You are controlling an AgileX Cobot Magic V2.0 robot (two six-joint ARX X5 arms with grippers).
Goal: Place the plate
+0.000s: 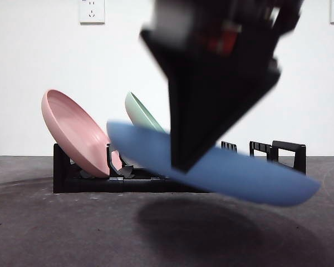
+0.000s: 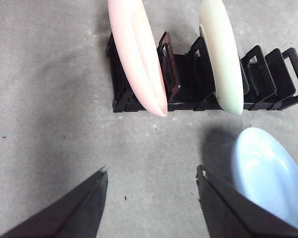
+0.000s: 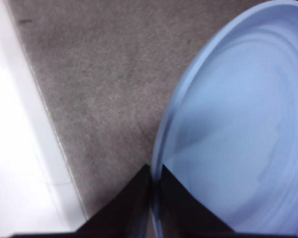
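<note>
Blue plate (image 1: 234,172): nearest the front camera, lifted off the table with its shadow beneath, tilted with the high edge toward 9 o'clock and the low edge toward 3; it hangs in front of the rack, not in any slot.
Right gripper (image 3: 155,191): jaws pinched nearly together on the blue plate's rim, one inside the dish and one outside (a thin edge grip, nothing more).
Left gripper (image 2: 151,173): jaws partly open and holding nothing, over bare table in front of the rack.
Rack (image 1: 275,151): black, behind the blue plate; its dividers toward 3 o'clock stand free.
Pink plate (image 1: 78,130): leaning in the slot at the 9 o'clock end.
Green plate (image 1: 142,113): leaning in a slot near the middle, well apart from the pink plate.
Risk, slip: the plate is held at one rim point only, so I judge it could pivot or slide out during a fast swing.
Risk, collision: a low approach could catch a divider or knock the green plate.
Risk, seating: if the plate is not turned upright before release, it would likely land across the dividers.
</note>
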